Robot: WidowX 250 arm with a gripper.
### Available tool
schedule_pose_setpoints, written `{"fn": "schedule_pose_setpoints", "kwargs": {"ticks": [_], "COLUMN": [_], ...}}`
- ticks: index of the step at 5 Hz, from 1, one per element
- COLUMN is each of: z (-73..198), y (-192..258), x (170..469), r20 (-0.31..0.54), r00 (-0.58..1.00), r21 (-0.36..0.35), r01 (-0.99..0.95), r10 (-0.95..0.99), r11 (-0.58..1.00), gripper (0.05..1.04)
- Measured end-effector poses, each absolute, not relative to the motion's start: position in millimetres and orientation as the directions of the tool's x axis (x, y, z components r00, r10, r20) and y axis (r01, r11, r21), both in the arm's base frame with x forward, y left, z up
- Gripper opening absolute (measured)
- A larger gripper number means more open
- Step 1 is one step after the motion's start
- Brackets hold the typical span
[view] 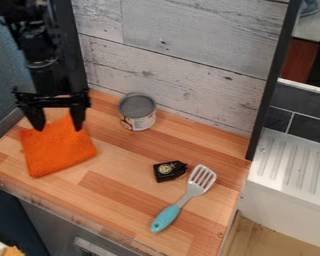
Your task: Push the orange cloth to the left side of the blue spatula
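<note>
The black gripper (pixel 58 125) hangs at the upper left with its two fingers spread apart, over the far edge of the orange cloth (pixel 57 150). Whether the fingertips touch the cloth, I cannot tell. The cloth lies flat at the left part of the wooden counter. At the right front lies the blue spatula (pixel 183 200), its blue handle toward the front edge and its slotted grey head pointing up and to the right. A wide stretch of wood separates cloth and spatula.
A can (pixel 137 112) stands near the back wall, right of the gripper. A small black object (pixel 169 170) lies just left of the spatula's head. The wooden counter (pixel 116 195) ends at a front edge, and a white ribbed surface (pixel 293 165) stands beyond its right side.
</note>
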State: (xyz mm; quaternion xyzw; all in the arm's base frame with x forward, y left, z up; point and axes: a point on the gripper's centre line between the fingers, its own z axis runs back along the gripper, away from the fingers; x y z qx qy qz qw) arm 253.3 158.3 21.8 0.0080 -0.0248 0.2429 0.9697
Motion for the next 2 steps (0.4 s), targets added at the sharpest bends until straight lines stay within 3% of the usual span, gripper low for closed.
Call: {"fn": "schedule_pose_setpoints", "kwargs": {"ticks": [2], "z": [-19], "y": [190], "x": [269], "r20": [0.091], "r00": [0.821], "r21": [0.020], "r01": [-0.568], "r10": [0.564], "r11": [0.823], "gripper": [0.999]}}
